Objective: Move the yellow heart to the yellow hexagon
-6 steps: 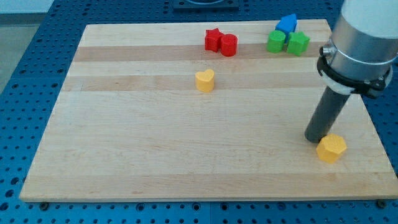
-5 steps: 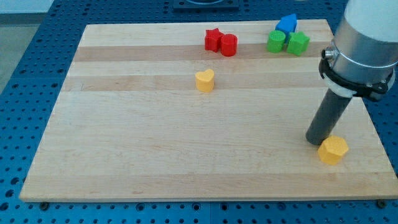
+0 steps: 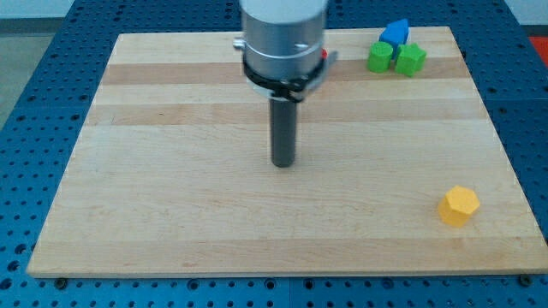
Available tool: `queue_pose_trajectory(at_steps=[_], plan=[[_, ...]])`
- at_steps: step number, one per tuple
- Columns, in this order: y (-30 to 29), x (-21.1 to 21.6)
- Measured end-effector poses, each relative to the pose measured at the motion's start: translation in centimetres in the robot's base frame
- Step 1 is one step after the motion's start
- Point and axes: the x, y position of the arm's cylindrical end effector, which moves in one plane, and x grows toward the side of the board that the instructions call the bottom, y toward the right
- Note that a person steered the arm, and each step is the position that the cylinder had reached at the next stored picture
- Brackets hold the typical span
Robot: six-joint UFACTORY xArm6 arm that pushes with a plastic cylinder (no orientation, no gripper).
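Now my tip [image 3: 283, 162] stands near the middle of the counter [image 3: 171, 214], having crossed from beside the yellow hexagon [image 3: 458, 205], which lies alone near the view's bottom right, shifted slightly. The yellow heart no longer shows; the arm's body covers where it lay, so its heading cannot be told. The red blocks are hidden too, save a red sliver [image 3: 324, 55]. Two green blocks [image 3: 396, 59] and a blue block [image 3: 395, 32] sit at the view's top right. There is no hand, only the rod, holding nothing.
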Motion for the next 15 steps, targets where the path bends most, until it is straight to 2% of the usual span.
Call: queue_pose_trajectory(at_steps=[2, 4, 5, 7, 12, 14, 15], plan=[[-4.5, -5.4], [-4.0, -10.8], [-1.5, -11.3], [1.5, -10.3], [-0.2, -7.8], [-0.2, -5.7], [-0.1, -2.4]])
